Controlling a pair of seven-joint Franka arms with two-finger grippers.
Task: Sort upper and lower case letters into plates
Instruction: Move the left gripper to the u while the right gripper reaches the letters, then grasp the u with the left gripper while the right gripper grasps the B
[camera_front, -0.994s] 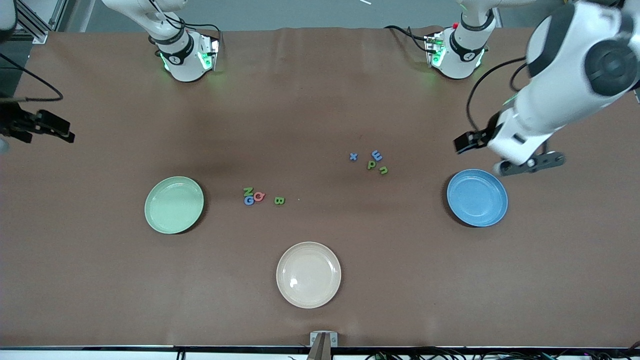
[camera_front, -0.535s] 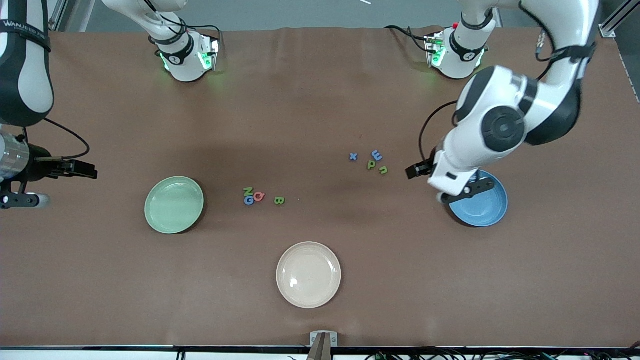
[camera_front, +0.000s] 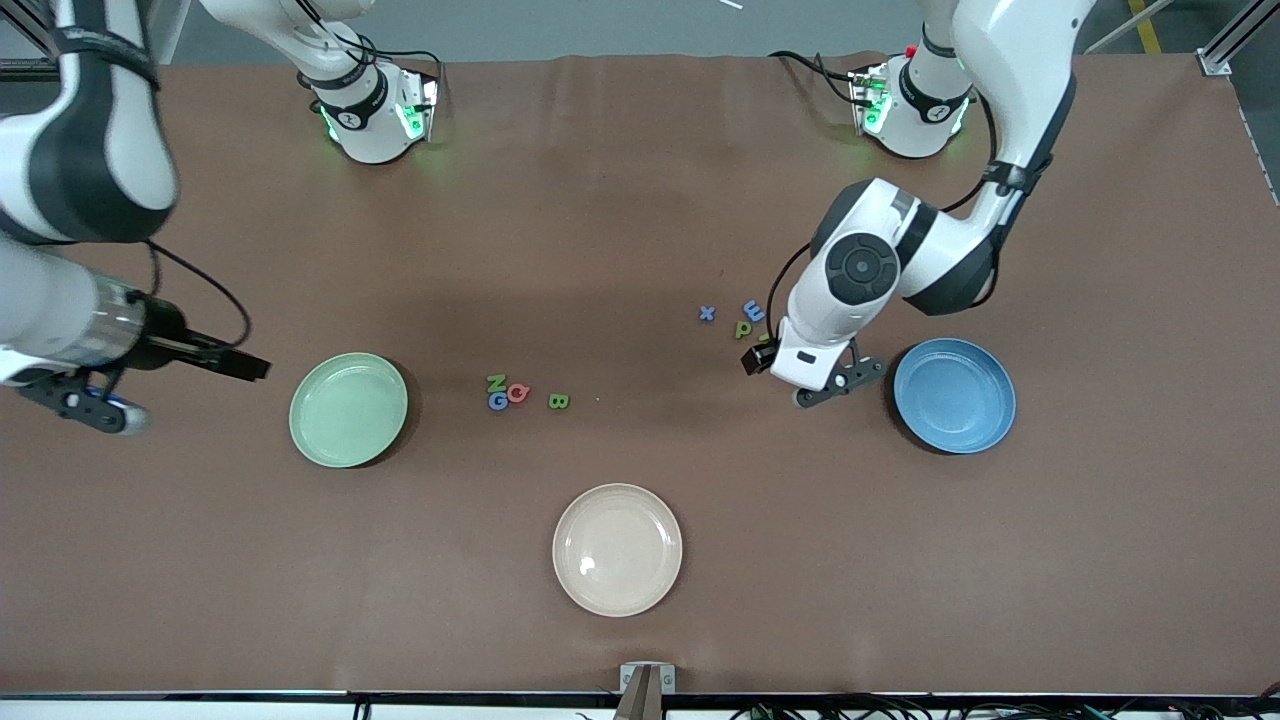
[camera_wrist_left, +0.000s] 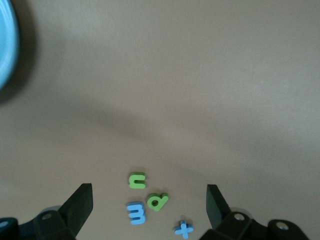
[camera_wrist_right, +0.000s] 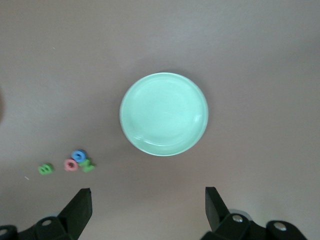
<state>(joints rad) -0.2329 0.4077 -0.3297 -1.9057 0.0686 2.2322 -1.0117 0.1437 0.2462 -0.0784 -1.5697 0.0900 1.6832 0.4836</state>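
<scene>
Four letters lie mid-table toward the left arm's end: blue x, blue E, green p, and green n, which the arm hides in the front view. My left gripper hangs open and empty over the table between them and the blue plate. In the left wrist view the gripper frames n, p, E and x. Green N, blue G, pink-red Q and green B lie beside the light green plate. My right gripper is open and empty.
A cream plate sits nearest the front camera, mid-table. The right wrist view shows the green plate and the N, G, Q, B cluster. The blue plate's rim shows in the left wrist view.
The left arm has swung from over the blue plate toward the x, E, p, n cluster. The right arm has come in from the table's end toward the green plate.
</scene>
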